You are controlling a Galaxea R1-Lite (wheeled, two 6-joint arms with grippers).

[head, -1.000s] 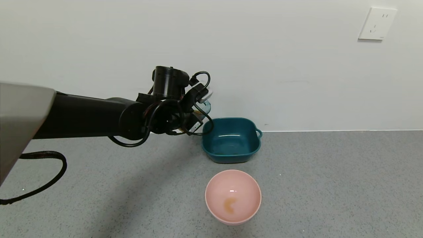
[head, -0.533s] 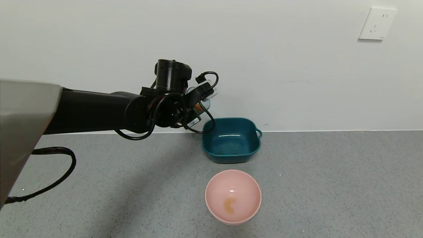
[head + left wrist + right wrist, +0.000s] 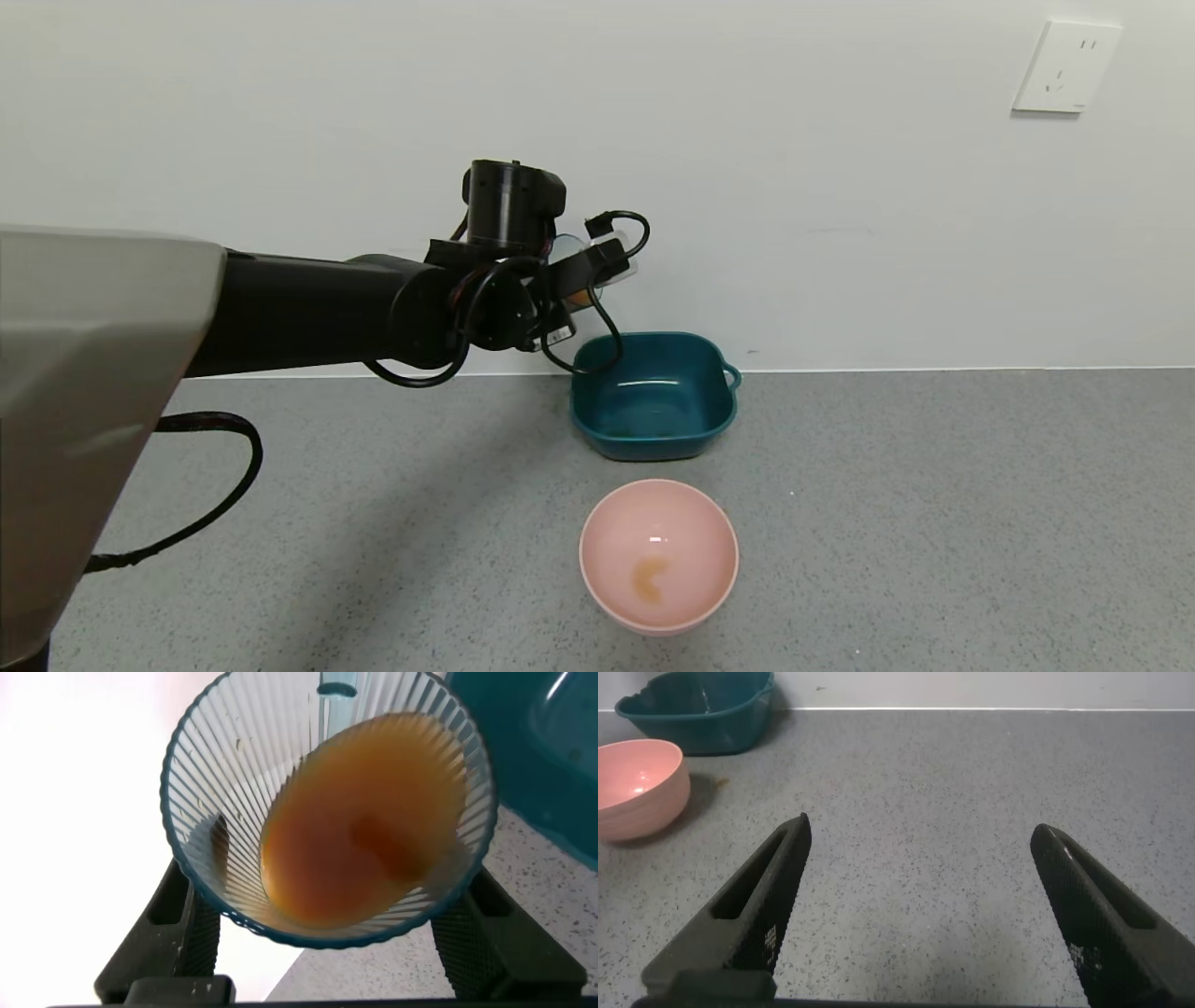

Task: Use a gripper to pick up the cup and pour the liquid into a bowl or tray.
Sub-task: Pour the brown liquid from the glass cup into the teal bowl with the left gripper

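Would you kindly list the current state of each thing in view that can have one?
left claw: shut on the cup, raised beside the basin
cup: held, tilted, liquid inside
liquid: pooled toward one side of the cup, not yet spilling
teal basin: upright on the table
pink bowl: upright, small orange-brown stain inside
right claw: open, holding nothing, low over the table

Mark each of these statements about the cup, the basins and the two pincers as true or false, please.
1. The left pincer holds the cup. True.
2. The cup is empty. False: brown liquid is in it.
3. The pink bowl stands nearer the robot than the teal basin. True.
4. The right pincer grips the pink bowl. False: it is open and holds nothing.
5. The cup rests inside the teal basin. False: it is held up beside it.
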